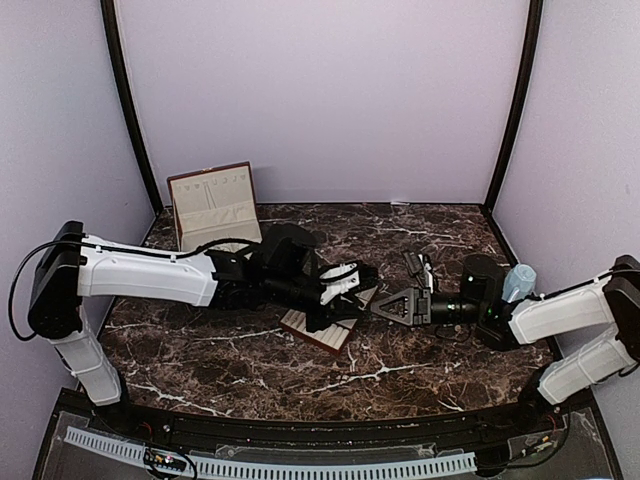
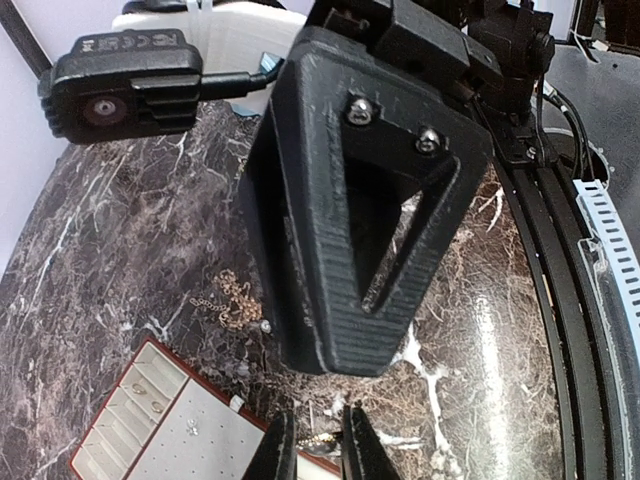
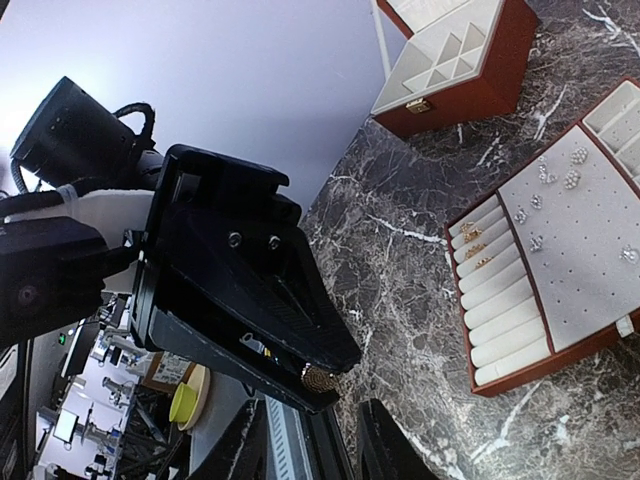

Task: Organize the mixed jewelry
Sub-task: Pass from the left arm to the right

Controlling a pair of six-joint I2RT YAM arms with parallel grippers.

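My left gripper [image 1: 360,296] is shut on a small gold jewelry piece [image 3: 319,378] and holds it above the marble, beside the tray's right end. The piece also shows between my own fingertips in the left wrist view [image 2: 322,437]. My right gripper [image 1: 380,307] is open and empty, tip to tip with the left one; its fingers [image 3: 385,440] straddle the held piece from the side. The open reddish-brown tray [image 3: 590,270] holds gold rings [image 3: 472,240] in its rolls and studs [image 3: 560,170] on its pad. A loose gold chain pile [image 2: 232,300] and a stud [image 2: 266,325] lie on the marble.
The open reddish-brown box [image 1: 213,205] with cream compartments stands at the back left, also in the right wrist view [image 3: 470,90]. The tray [image 1: 318,335] lies mid-table under the left gripper. The table's near edge with its white cable track [image 2: 610,230] runs close by.
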